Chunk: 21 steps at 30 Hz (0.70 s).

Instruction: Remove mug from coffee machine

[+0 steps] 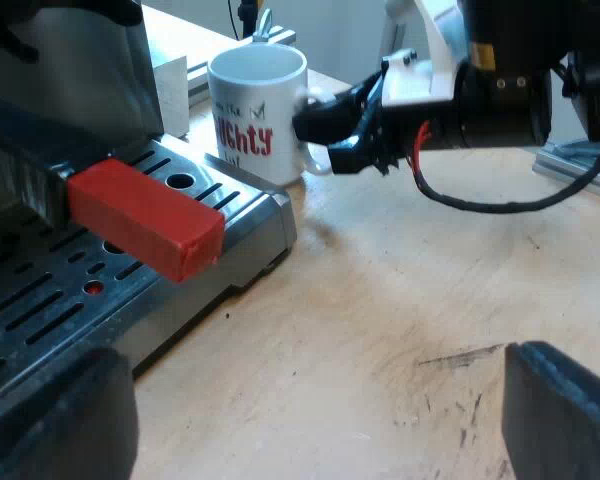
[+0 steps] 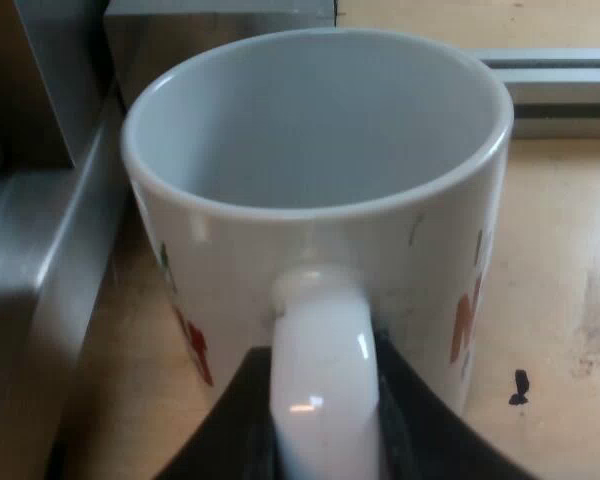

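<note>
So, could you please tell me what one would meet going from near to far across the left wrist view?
The open left hand → the red end of the holder's handle, over the machine's drip tray → the mug, with the right hand at its handle.

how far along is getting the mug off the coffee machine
Done: the white ceramic mug with red lettering is off the slotted metal drip tray, beside it on the wooden table. In hand: my right gripper is closed on its handle. Left to do: probably release and back away. My left gripper is open by the tray.
</note>
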### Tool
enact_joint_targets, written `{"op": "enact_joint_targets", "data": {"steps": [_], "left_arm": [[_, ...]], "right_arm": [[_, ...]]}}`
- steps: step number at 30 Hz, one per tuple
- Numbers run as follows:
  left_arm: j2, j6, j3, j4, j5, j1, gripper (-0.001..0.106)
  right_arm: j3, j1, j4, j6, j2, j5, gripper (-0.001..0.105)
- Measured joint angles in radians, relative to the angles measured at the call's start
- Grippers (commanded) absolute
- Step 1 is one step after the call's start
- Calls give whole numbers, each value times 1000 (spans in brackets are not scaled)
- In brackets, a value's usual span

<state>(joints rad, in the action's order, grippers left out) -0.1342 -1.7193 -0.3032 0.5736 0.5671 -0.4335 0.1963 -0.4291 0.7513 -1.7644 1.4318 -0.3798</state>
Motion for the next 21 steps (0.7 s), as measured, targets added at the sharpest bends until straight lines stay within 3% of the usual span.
{"op": "enact_joint_targets", "data": {"steps": [13, 16, 18, 20, 21], "left_arm": [[0, 0, 0, 0, 0, 0, 77], [0, 0, 0, 0, 0, 0, 77], [0, 0, 0, 0, 0, 0, 77], [0, 0, 0, 0, 0, 0, 77], [0, 0, 0, 0, 0, 0, 77]], "right_arm": [[-10, 0, 15, 0, 4, 0, 2], [-10, 0, 15, 4, 4, 0, 20], [-10, 0, 15, 18, 4, 0, 44], [-10, 0, 19, 19, 4, 1, 58], [-10, 0, 19, 19, 4, 1, 60]]}}
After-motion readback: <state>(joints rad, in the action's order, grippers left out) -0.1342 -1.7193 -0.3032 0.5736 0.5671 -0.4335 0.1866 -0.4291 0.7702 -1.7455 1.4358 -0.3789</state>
